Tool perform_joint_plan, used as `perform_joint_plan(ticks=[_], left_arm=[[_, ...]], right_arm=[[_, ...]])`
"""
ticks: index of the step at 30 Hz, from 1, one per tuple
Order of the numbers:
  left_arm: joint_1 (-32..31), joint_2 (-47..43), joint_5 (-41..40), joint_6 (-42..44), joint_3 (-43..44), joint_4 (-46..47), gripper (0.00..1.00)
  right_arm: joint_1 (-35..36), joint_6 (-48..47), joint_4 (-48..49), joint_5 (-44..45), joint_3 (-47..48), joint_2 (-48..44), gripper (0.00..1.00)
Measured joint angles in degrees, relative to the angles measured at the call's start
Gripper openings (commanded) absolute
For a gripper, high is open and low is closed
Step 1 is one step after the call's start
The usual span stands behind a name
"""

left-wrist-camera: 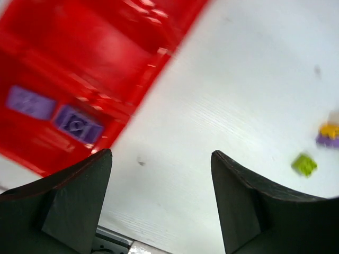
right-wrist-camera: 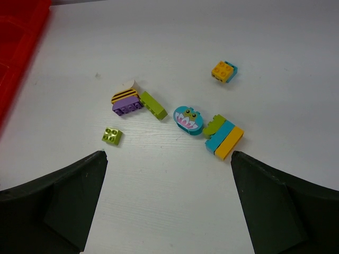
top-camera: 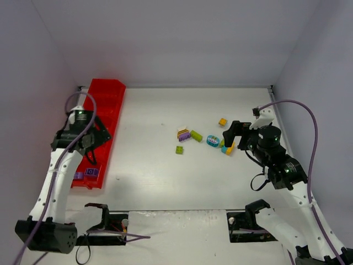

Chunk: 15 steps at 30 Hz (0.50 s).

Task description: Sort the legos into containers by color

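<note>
A white surface (top-camera: 149, 165) is seen, along whose left edge a long red tray (top-camera: 110, 94) is laid. Right of the middle, loose bricks are scattered: a lime green square (right-wrist-camera: 112, 135), a purple brick (right-wrist-camera: 127, 107) touched by a lime green bar (right-wrist-camera: 153, 105), a teal oval (right-wrist-camera: 188, 119), a teal-and-yellow stack (right-wrist-camera: 225, 138) and, farther off, an orange brick (right-wrist-camera: 223, 71).

Glossy moulded plastic forms the red tray (top-camera: 105, 107), with bright highlights running along its ribs. The desk (left-wrist-camera: 222, 106) is white and matt, with a faint wood-like grain in its surface. The legos (right-wrist-camera: 153, 105) are smooth, hard plastic with a slight sheen; the oval teal one (right-wrist-camera: 188, 119) carries a printed picture. The right hand (right-wrist-camera: 168, 156) has fingers (right-wrist-camera: 63, 201) of matt dark plastic. A purple cable (top-camera: 309, 110) looks smooth-sleeved.
</note>
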Motion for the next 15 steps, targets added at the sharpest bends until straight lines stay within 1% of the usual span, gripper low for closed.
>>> perform_joint_plan(ticks=[2,7,10,13,15], left_arm=[[-9.1,3.3,-0.6,-0.4,2.4,0.3,0.70],[-26.7,16.6,-3.8,-1.9,8.4,1.6,0.70],[-33.9,25.8,-4.4,-2.8,12.9,2.7,0.70],[-38.8,34.5,-4.3,-3.2,18.3,3.7,0.70],[-40.9,40.0,-4.1,-3.3,22.4,4.5,0.70]], right_arm=[[0.0,0.0,0.0,0.0,0.0,0.4,1.00],[0.0,0.0,0.0,0.0,0.0,1.2,1.00],[0.0,0.1,0.0,0.1,0.0,1.3,1.00],[0.0,0.5,0.0,0.1,0.0,1.2,1.00],[0.0,0.9,0.0,0.1,0.0,1.2,1.00]])
